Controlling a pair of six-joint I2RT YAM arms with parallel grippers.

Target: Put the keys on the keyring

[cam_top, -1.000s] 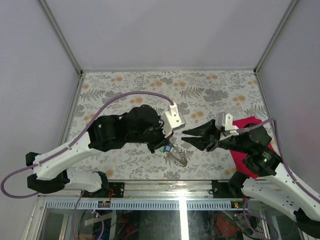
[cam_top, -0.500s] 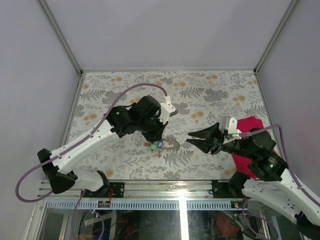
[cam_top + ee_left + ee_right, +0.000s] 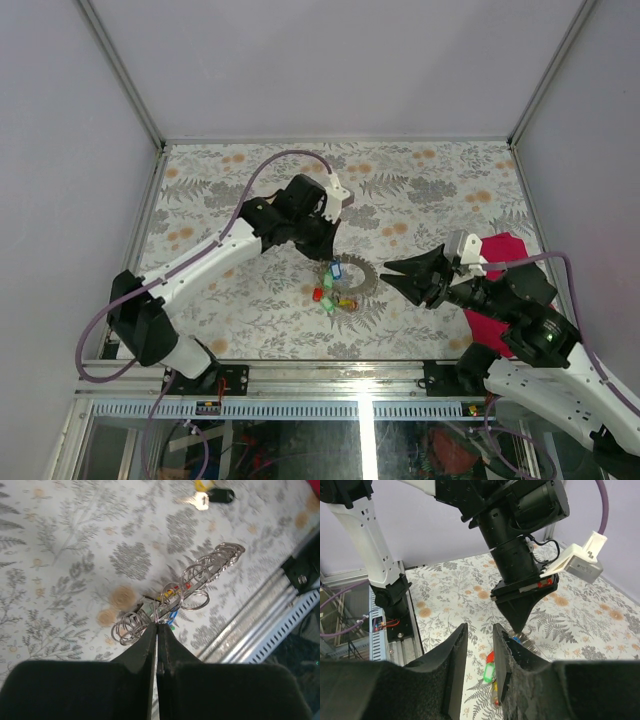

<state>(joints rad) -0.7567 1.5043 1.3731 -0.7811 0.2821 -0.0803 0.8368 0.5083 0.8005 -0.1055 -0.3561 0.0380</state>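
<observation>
Keyring: the silvery chain of linked rings (image 3: pixel 200 575) hangs from the left gripper above the middle of the bench (image 3: pixel 230 190), curving off to the right, with a ring partway along it at the left gripper's tips.
Left arm: it reaches from the near-left corner across to the bench's centre, wrist bent down.
Left gripper (image 3: pixel 157 629): its jaws are pressed together, pinching a ring partway along the chain; it points down at the bench.
Keys (image 3: pixel 327 283): a small cluster with blue, green, red and yellow heads hangs just below the left gripper, touching the chain; I cannot tell whether any are threaded onto it.
Loose keys: in the left wrist view, a black-headed key (image 3: pixel 221 495) and a silver key blade (image 3: pixel 192 500) with a yellow head lie together, apart from the chain.
Right gripper (image 3: pixel 479 647): its jaws are narrowly parted with nothing between them; it hovers just right of the chain and points at the keys.
Crimson cloth (image 3: pixel 505 250): it lies at the right side, partly under the right arm.
</observation>
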